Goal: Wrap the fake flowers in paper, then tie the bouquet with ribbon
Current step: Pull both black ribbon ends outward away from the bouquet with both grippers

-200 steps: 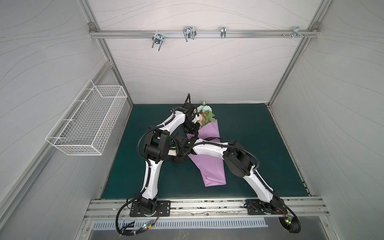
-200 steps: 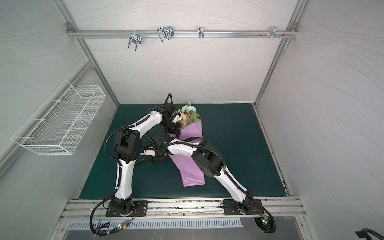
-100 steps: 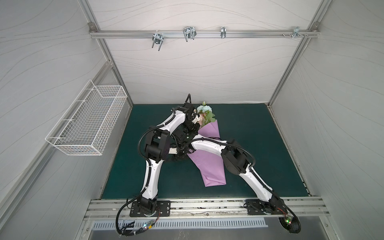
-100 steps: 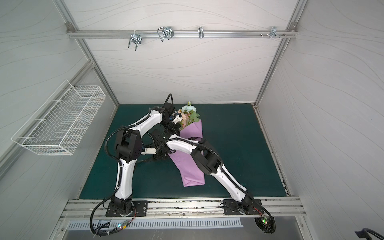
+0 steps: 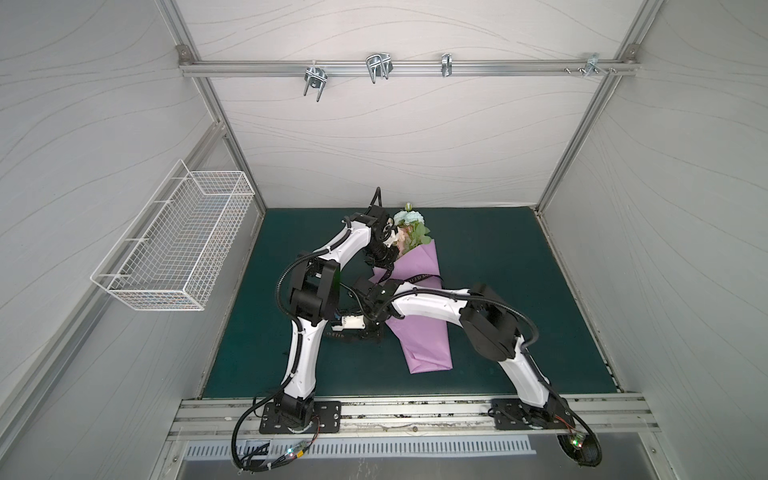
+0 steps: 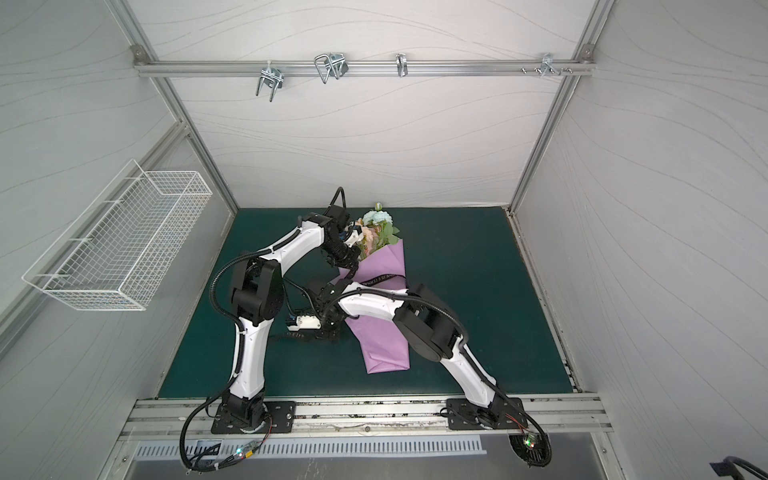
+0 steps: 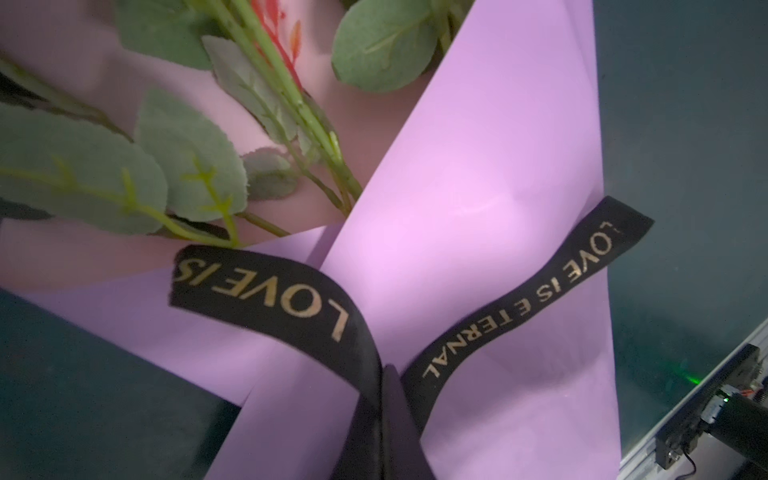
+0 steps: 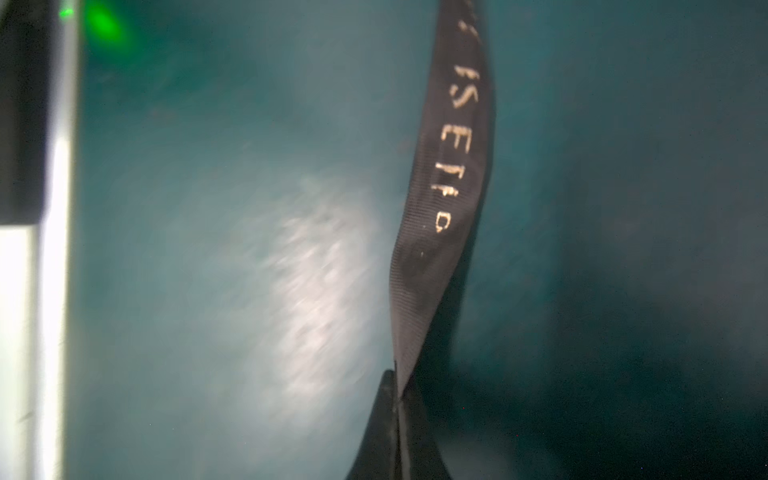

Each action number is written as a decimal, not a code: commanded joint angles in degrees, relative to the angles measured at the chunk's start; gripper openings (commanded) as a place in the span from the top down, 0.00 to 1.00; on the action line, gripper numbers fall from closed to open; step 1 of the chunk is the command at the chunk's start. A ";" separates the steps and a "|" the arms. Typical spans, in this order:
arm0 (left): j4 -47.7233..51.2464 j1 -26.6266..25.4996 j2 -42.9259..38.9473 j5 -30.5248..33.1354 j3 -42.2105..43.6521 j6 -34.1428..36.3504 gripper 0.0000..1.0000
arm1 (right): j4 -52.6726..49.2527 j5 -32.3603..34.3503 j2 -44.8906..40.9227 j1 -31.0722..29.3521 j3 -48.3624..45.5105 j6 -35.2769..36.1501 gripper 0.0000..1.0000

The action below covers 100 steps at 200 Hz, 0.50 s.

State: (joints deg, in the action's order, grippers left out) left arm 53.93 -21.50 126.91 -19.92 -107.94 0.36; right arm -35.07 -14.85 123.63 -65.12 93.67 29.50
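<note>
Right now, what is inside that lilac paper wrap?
The bouquet of fake flowers: green leaves and stems lie on the pink lining of the lilac paper wrap. Lower down, folded paper and the black lettered ribbon cover the stems' ends.

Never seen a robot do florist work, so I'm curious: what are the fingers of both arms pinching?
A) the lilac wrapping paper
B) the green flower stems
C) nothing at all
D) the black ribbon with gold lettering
D: the wrist views show the left arm's fingers and the right arm's fingers each shut on the black ribbon.
</note>
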 commanded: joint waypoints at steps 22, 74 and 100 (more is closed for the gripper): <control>-2.88 0.05 -4.01 4.68 0.09 -1.69 1.00 | 6.21 -2.21 -13.86 -1.67 -10.55 -8.48 1.00; -7.61 0.93 -8.63 8.20 5.56 -5.60 1.00 | 14.90 -0.12 -31.21 1.02 -26.91 -21.06 1.00; -11.71 1.61 -12.18 10.45 10.44 -9.11 1.00 | 19.82 0.58 -41.41 5.99 -35.20 -29.57 1.00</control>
State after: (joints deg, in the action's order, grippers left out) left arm 46.96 -20.82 118.56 -12.67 -100.42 -5.19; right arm -21.32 -14.96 90.30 -63.11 63.57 9.34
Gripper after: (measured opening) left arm 0.047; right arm 0.049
